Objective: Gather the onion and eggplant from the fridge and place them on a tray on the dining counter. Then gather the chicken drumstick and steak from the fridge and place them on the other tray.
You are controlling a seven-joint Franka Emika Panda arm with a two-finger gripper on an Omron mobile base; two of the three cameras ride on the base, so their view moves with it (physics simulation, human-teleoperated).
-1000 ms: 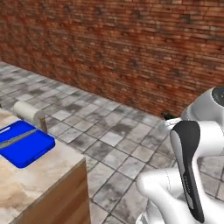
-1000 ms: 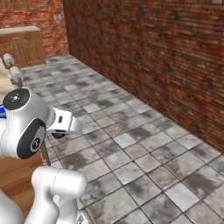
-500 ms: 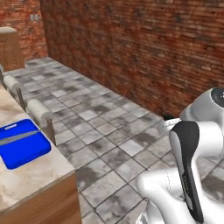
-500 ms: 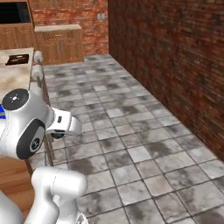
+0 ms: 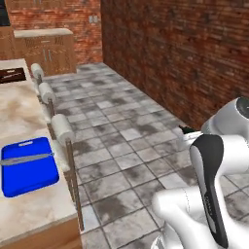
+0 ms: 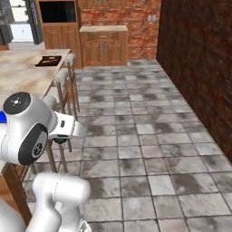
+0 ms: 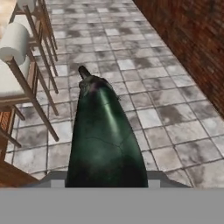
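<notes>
Holding the eggplant [image 7: 106,135] between its jaws, the gripper [image 7: 106,175] sits at the bottom of the hand view; finger tips themselves hidden behind the vegetable. Eggplant is dark green-black and glossy, stem end pointing away from the hand, body stretching out over the grey tiled floor [image 7: 144,65]. Nothing beneath it but tiles.

Right base view: a small dark green piece of the eggplant [image 6: 59,140] peeks from under the white wrist, beside the stools.

Dining counter [image 5: 22,116] runs along the left of the left base view, marbled beige top. On it near the close end, a blue cutting board [image 5: 26,168] with a grey knife [image 5: 26,159] lying across it. Further back on the same top, a dark brown tray [image 5: 10,75], partly cut by the frame edge; same tray [image 6: 48,60] seen in the right base view near the counter's far end.

Row of stools [image 5: 61,131] with pale round cushions lines the counter's edge. Brick wall [image 5: 185,53] on the right. Wooden cabinets [image 6: 103,45] at the far end of the room.
</notes>
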